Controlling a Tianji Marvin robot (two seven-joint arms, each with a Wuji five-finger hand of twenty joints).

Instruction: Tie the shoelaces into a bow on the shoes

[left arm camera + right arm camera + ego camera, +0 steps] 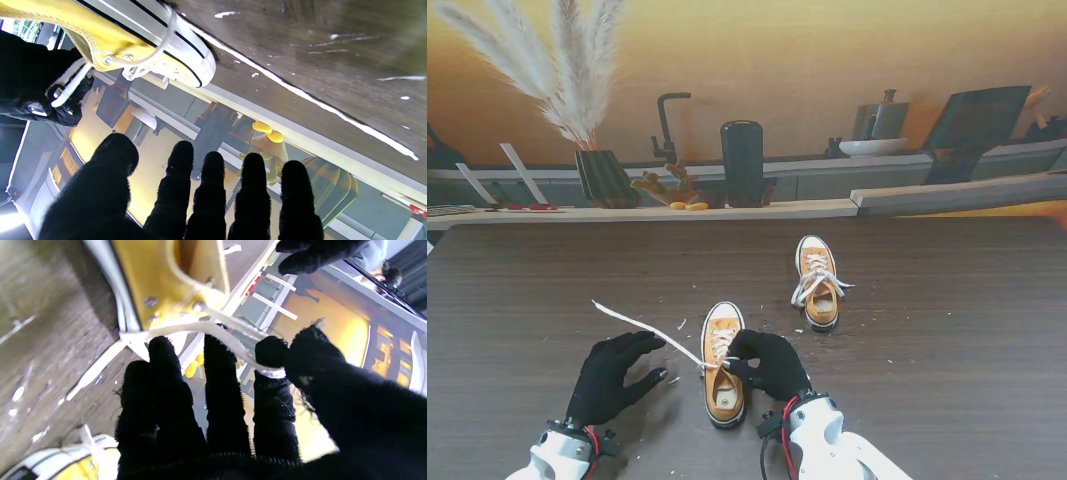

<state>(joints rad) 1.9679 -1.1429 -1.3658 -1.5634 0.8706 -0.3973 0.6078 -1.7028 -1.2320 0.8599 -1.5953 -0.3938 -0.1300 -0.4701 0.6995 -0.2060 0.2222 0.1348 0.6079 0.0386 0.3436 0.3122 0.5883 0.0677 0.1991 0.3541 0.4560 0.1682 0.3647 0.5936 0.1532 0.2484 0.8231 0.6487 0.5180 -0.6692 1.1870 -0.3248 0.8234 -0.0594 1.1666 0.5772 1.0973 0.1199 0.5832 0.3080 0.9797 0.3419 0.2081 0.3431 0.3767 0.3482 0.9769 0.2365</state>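
The near yellow shoe [724, 372] lies toe away from me, between my two hands. My right hand [769, 364] sits at its right side, thumb and forefinger pinched on a white lace [218, 329] just over the shoe [173, 283]. The other lace end [640, 321] runs out flat to the left over the table. My left hand [611, 377] rests beside that strand, fingers [213, 186] spread and holding nothing. In the left wrist view the shoe [140, 43] and the lace on the table [300, 95] show. A second yellow shoe [817, 284] lies farther off, its laces bunched on top.
The dark wooden table [947, 330] carries small white flecks around the shoes. Along its far edge runs a light shelf [727, 212] with a dark vase of pampas grass [605, 178], a black cylinder [742, 163] and yellow items [689, 205].
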